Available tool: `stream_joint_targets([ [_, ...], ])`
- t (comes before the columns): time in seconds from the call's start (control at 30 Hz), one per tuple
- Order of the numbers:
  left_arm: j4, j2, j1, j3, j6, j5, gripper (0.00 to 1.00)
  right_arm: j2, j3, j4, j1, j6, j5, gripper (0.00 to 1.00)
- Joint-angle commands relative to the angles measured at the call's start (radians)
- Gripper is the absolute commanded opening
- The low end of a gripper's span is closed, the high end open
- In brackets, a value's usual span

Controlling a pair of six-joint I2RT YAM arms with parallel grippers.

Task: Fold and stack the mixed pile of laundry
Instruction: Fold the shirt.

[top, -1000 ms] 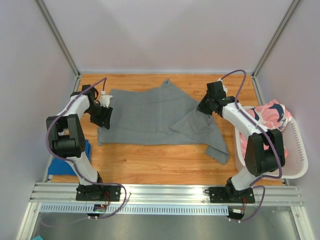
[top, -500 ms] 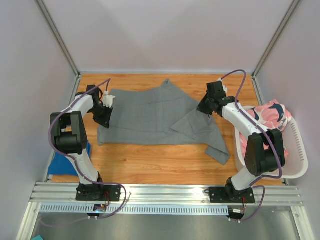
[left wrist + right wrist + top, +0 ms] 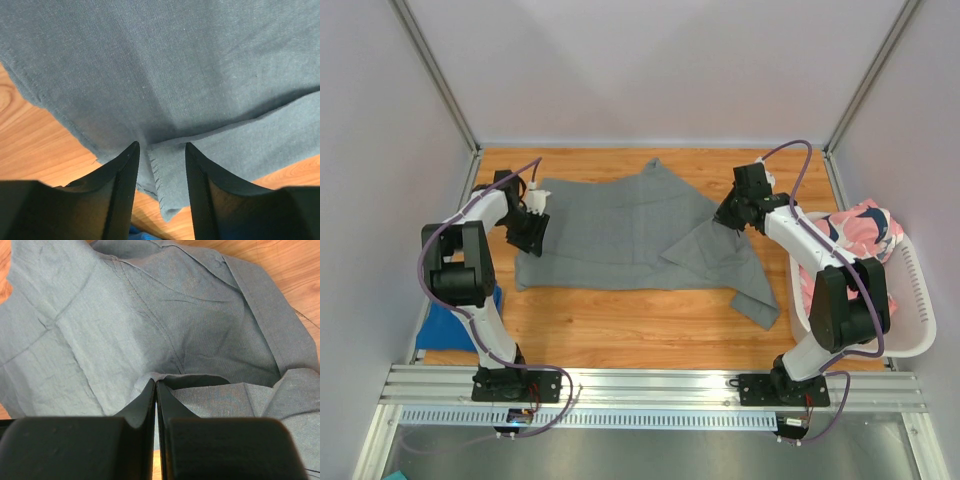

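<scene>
Left pincer: my left pincer (image 3: 530, 232) stands with jaws apart over the left edge of the grey garment (image 3: 620, 235), one finger (image 3: 125, 170) on each side of a frayed corner, nothing pinched.
Right pincer: my right pincer (image 3: 730, 215) is clamped shut on a raised fold of the same garment, at its far right end.
Grey garment: spread flat across the wooden surface (image 3: 650, 320), right part folded over.
Pink patterned garment (image 3: 865, 228): in the white slotted basket (image 3: 920, 300), far right.
Blue cloth (image 3: 450, 325): by my left arm's base.
</scene>
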Motion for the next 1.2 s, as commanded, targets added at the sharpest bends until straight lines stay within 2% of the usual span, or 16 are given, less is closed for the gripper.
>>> stream_joint_targets([
  [0.0, 0.025, 0.026, 0.003, 0.015, -0.011, 0.005, 0.49, -0.017, -0.009, 0.019, 0.003, -0.01, 0.028, 0.0],
  [0.03, 0.022, 0.029, 0.003, 0.011, -0.011, 0.009, 0.45, -0.019, -0.01, 0.02, 0.001, -0.01, 0.027, 0.0],
  [0.07, 0.018, 0.029, 0.003, 0.006, -0.009, 0.022, 0.37, -0.019, -0.013, 0.019, 0.003, -0.012, 0.028, 0.0],
  [0.13, 0.018, 0.021, 0.003, -0.006, -0.003, 0.043, 0.31, -0.02, -0.016, 0.019, 0.001, -0.009, 0.028, 0.0],
  [0.17, 0.018, 0.011, 0.003, -0.015, -0.002, 0.048, 0.22, -0.022, -0.019, 0.022, 0.003, -0.009, 0.028, 0.0],
  [0.23, 0.016, -0.003, 0.003, -0.022, 0.001, 0.052, 0.11, -0.022, -0.021, 0.023, 0.0, -0.007, 0.027, 0.0],
  [0.27, 0.012, -0.019, 0.002, -0.022, 0.0, 0.052, 0.0, -0.025, -0.021, 0.022, 0.003, -0.007, 0.028, 0.0],
  [0.47, -0.004, -0.14, 0.006, -0.038, -0.006, 0.023, 0.0, -0.074, -0.027, 0.014, 0.003, -0.003, 0.03, 0.0],
  [0.6, -0.01, -0.212, 0.048, -0.054, -0.017, 0.006, 0.0, -0.152, -0.05, 0.031, 0.003, 0.023, 0.031, 0.0],
  [0.73, -0.01, -0.244, 0.075, -0.075, -0.011, -0.009, 0.0, -0.155, -0.032, 0.046, 0.003, 0.031, 0.028, 0.01],
  [1.03, 0.047, -0.194, 0.114, -0.075, -0.042, -0.018, 0.0, -0.065, 0.062, 0.075, 0.01, 0.004, 0.028, 0.0],
  [1.17, 0.055, -0.128, 0.114, -0.051, -0.04, 0.006, 0.0, 0.047, 0.121, 0.069, 0.014, -0.018, -0.005, 0.0],
])
